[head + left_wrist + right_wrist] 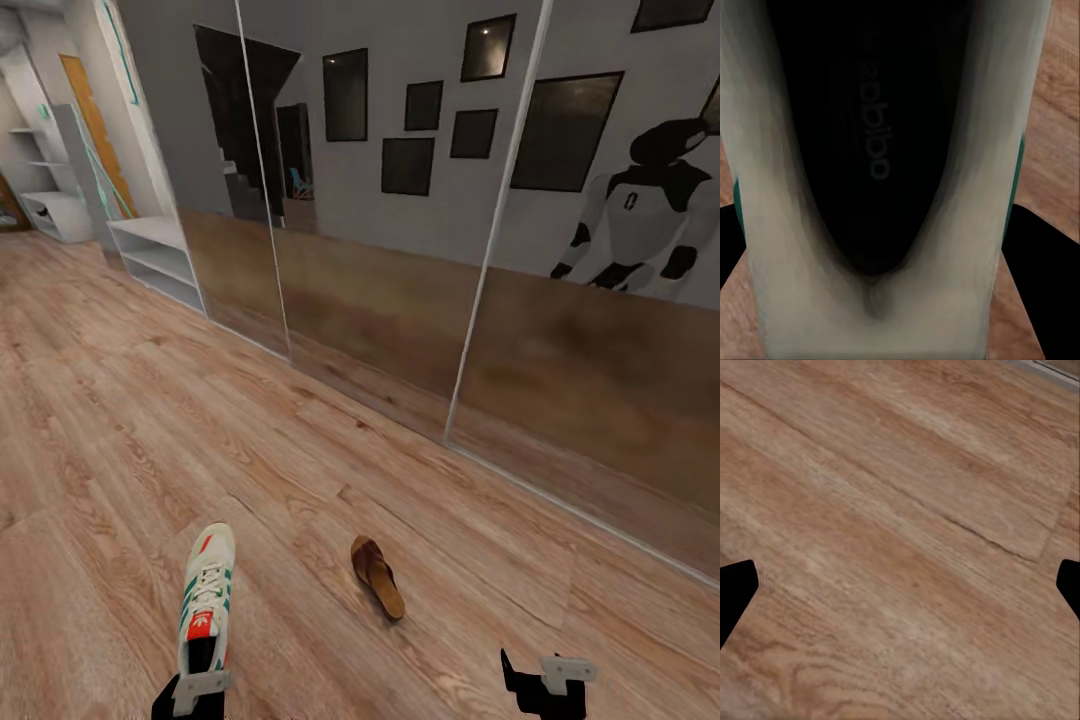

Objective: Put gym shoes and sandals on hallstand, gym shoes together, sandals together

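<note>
One gym shoe [206,592], white with green stripes and a red tongue, is held off the corridor floor [150,430] in my left gripper at the near left, toe pointing away from me. My left gripper [190,697] is at its heel. In the left wrist view the black fingers [1044,259] press both sides of the gym shoe's heel [945,247], shut on it. A brown sandal [378,577] lies on the floor to the shoe's right. My right gripper [545,680] hangs open over bare floor [900,540], right of the sandal. The hallstand [58,214] stands far off at the upper left.
A second white rack [155,250] with a teal-lettered panel stands nearer, along the right wall. A long mirrored wardrobe wall [420,200] runs along the right and reflects my body. Open plank floor stretches between me and the racks.
</note>
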### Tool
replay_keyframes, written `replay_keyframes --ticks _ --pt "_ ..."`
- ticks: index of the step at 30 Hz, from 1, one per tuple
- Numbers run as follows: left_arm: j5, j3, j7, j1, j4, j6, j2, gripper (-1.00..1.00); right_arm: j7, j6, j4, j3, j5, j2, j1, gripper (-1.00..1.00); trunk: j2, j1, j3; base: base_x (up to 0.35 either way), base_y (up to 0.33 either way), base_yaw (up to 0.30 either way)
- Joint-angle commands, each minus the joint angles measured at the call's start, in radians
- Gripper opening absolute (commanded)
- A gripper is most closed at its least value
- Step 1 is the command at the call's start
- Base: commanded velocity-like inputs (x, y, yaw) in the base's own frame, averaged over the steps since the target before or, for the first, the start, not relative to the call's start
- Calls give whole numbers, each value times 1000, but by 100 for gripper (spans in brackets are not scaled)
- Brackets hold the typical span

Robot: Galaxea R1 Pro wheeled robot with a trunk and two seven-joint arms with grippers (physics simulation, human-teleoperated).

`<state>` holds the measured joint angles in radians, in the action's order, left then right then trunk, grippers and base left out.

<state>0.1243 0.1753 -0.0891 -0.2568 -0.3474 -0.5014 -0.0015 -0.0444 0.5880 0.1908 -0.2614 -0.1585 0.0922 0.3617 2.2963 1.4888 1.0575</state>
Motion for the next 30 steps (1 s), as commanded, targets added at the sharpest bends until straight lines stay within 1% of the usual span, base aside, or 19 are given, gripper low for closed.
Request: replay_keyframes --ticks 1,7,21,30 --pt "11 1 -8 -1 1 -3 0 -100 -5 4 -1 -9 -7 0 0 100 0 0 1 0 -6 278" --pt "11 1 -8 -1 1 -3 0 -100 -5 3 -1 -9 -7 0 0 100 0 0 1 0 -122 278" --pt "11 2 -8 -1 1 -3 0 -100 -5 4 -1 -9 -7 0 0 100 0 0 1 0 -241 278" --pt "11 3 -8 -1 1 -3 0 -100 -5 4 -1 -9 -7 -1 0 100 0 0 1 0 -19 278"
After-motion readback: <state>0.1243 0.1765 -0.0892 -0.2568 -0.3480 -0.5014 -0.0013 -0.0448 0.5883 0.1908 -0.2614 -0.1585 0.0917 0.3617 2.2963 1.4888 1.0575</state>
